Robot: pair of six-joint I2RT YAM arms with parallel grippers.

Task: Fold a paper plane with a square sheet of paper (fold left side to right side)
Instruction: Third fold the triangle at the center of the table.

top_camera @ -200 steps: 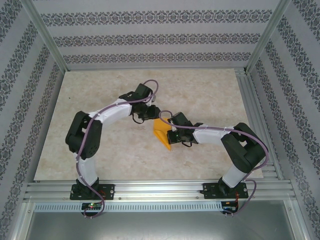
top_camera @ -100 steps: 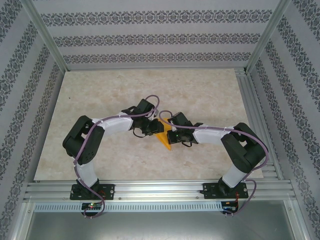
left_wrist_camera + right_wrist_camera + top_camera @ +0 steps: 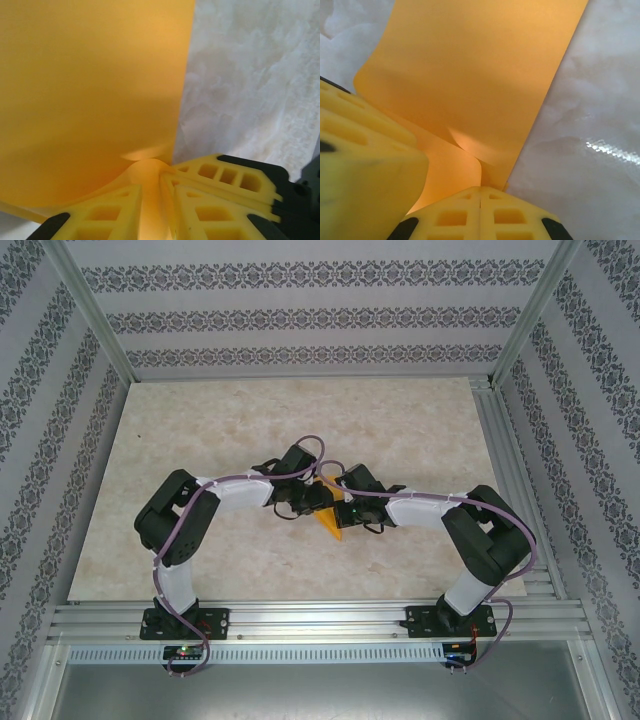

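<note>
The square sheet of paper (image 3: 330, 524) is orange-yellow and lies doubled over at the table's middle, mostly hidden under both grippers. My left gripper (image 3: 317, 498) stands over its left part. In the left wrist view its jaws (image 3: 150, 182) stand a little apart, and a curl of the paper (image 3: 90, 90) rises into the gap. My right gripper (image 3: 337, 503) meets it from the right. Its fingertips (image 3: 480, 189) are pressed together on a raised fold of the paper (image 3: 480, 75). A left finger (image 3: 365, 165) sits close beside them.
The pale marbled table (image 3: 400, 420) stretches around the paper on every side. Patterned walls and metal posts enclose it. An aluminium rail (image 3: 320, 618) with both arm bases runs along the near edge.
The left arm has swung right and nearer, up against the right gripper, coming down onto the folded paper. Less paper shows from above. The left jaws have narrowed. The right arm stayed still.
</note>
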